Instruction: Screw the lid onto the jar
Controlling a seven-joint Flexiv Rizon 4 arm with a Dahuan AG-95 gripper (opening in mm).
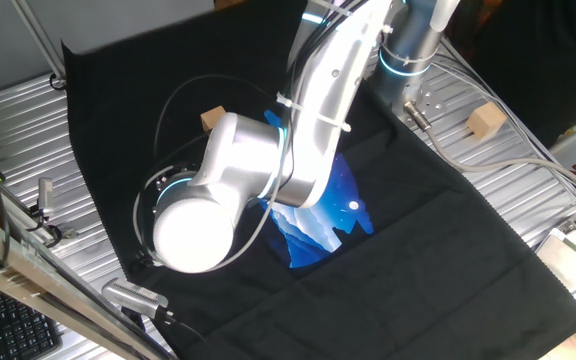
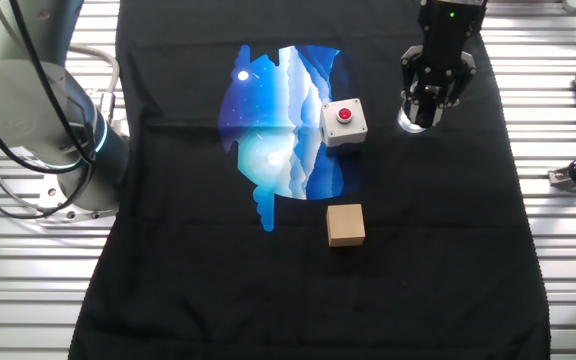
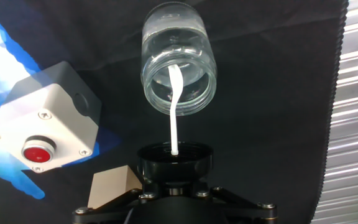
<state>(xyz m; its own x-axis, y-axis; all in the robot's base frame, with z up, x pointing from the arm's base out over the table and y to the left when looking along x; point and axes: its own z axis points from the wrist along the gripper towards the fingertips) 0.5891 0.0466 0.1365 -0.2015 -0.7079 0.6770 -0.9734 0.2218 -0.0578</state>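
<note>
On the bench, over the black cloth [image 2: 438,250] that carries everything: gripper [image 2: 430,100], hanging above the cloth's far right part, near its right edge in the other fixed view; in the hand view the lid [image 3: 175,157] sits just ahead of the fingers and looks held between them, though the fingertips themselves are hidden under it, so whether the pincer is truly clamped on it cannot be told for certain. Lid — round, black, with a thin white strip standing up from it toward the jar mouth. White box [image 2: 344,122] with a red button, near the cloth's middle on the edge of the blue print [image 2: 278,120], just left of the gripper. Tan wooden cube [image 2: 345,224], nearer the front edge, well apart from the jar. Jar [image 3: 179,59] — clear, short, mouth open and facing the hand camera; it holds nothing that can be seen except the strip's end reaching into it. In the other fixed view only a pale rim shows under the gripper. Step in hand, as judged: bringing lid to mouth, threads not yet met. To do it well, centre the lid squarely over the rim, keep it level, lower until it seats, then turn with light downward pressure; a tilted start would likely cross the threads or push the unheld jar aside.
</note>
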